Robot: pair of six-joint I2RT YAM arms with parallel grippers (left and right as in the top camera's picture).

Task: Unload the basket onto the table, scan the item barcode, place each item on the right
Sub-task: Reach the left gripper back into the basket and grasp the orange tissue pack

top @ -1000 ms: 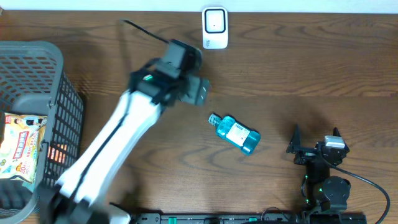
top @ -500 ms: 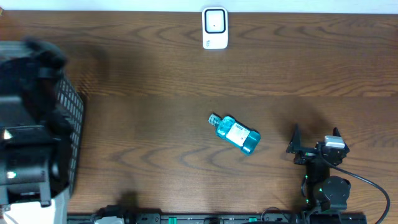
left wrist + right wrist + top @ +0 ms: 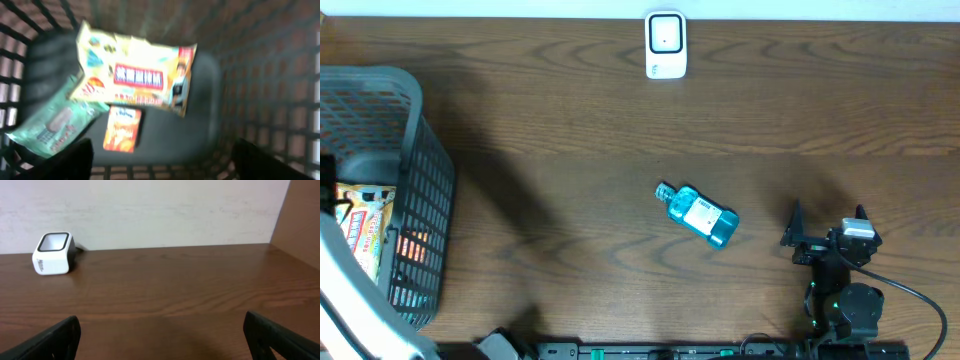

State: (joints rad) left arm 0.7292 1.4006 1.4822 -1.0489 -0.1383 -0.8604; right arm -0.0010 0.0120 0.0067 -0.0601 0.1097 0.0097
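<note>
A blue bottle [image 3: 698, 215] with a white label lies on its side on the table, right of centre. The white barcode scanner [image 3: 666, 45] stands at the far edge, also seen in the right wrist view as the scanner [image 3: 52, 254]. My left gripper [image 3: 162, 152] hangs open over the inside of the grey basket [image 3: 415, 180], nothing between its fingers. Below it lie a yellow snack bag [image 3: 135, 75], a green packet [image 3: 55, 122] and a small orange box [image 3: 122, 129]. My right gripper [image 3: 830, 238] rests open near the front right, apart from the bottle.
The basket's mesh walls [image 3: 270, 80] are below the left gripper. In the overhead view only the left arm's white link [image 3: 350, 300] shows at the left edge. The wooden table [image 3: 570, 130] runs to a pale wall [image 3: 160, 210] behind the scanner.
The left arm has swung from near the bottle at the table's middle leftward to the basket. The bottle has stayed in place. The right arm has not moved.
</note>
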